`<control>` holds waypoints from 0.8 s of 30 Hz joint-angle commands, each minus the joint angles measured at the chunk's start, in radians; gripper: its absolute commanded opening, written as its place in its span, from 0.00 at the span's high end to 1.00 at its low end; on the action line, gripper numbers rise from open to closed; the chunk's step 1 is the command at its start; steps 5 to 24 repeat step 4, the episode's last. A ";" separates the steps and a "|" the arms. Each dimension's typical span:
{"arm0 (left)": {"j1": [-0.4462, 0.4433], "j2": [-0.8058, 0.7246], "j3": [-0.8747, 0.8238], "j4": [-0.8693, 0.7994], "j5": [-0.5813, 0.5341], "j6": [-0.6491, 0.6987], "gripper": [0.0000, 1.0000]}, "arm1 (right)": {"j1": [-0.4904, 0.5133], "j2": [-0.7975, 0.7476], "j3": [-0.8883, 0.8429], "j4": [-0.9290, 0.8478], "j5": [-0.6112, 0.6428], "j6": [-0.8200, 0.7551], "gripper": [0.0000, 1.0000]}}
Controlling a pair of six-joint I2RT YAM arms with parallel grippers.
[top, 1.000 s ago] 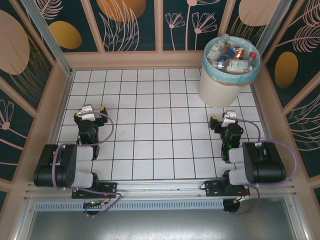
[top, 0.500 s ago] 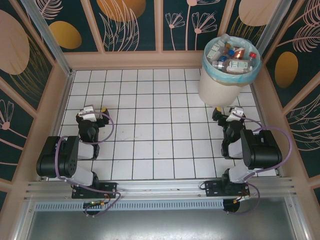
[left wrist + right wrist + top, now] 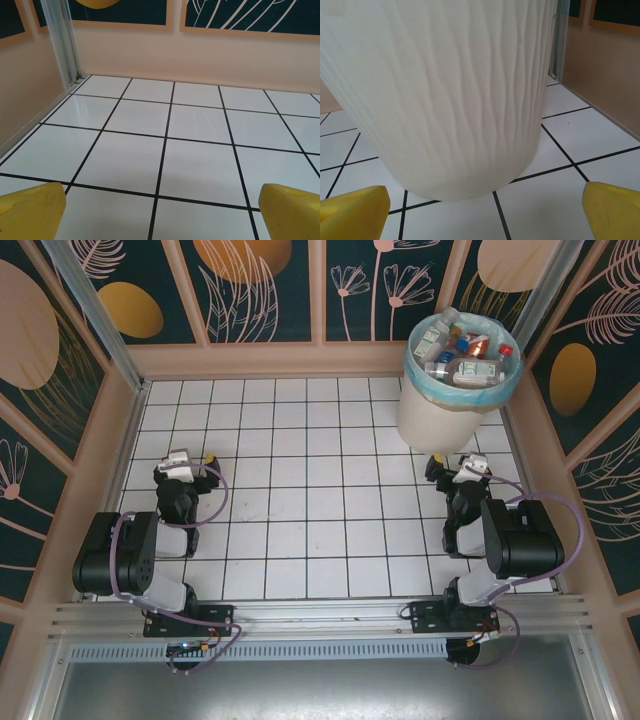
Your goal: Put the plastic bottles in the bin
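Top external view: the round white waste bin (image 3: pixel 432 420), lined with a light blue-green plastic bag, stands at the far right corner of the white tiled table (image 3: pixel 320 490). The small clear plastic bottles (image 3: pixel 462 355) with coloured labels and caps lie heaped inside it, filling it to the rim. The left gripper (image 3: pixel 186 459) sits low over the tiles at the near left, claw spread apart and holding nothing. The right gripper (image 3: pixel 458 461) sits just on the near side of the bin's base, claw likewise spread and holding nothing. Left wrist view: the left gripper (image 3: pixel 160 215) shows its two yellow fingertips (image 3: pixel 30 212) at opposite lower corners, wide apart, with bare tile (image 3: pixel 195 165) between them and the far wall beyond. Right wrist view: the right gripper (image 3: pixel 480 215) has its yellow fingertips (image 3: pixel 612 210) set wide, nothing gripped, facing the ribbed white wall of the bin (image 3: pixel 445 90), which stands upright on the tiles close in front.
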 commanded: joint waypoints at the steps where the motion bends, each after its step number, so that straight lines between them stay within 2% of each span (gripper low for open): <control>1: 0.004 0.003 0.016 0.035 0.018 0.000 0.02 | 0.005 0.001 0.009 0.029 0.028 0.015 0.01; 24: 0.004 0.001 0.014 0.036 0.017 0.001 0.01 | 0.006 0.000 0.010 0.028 0.028 0.016 0.01</control>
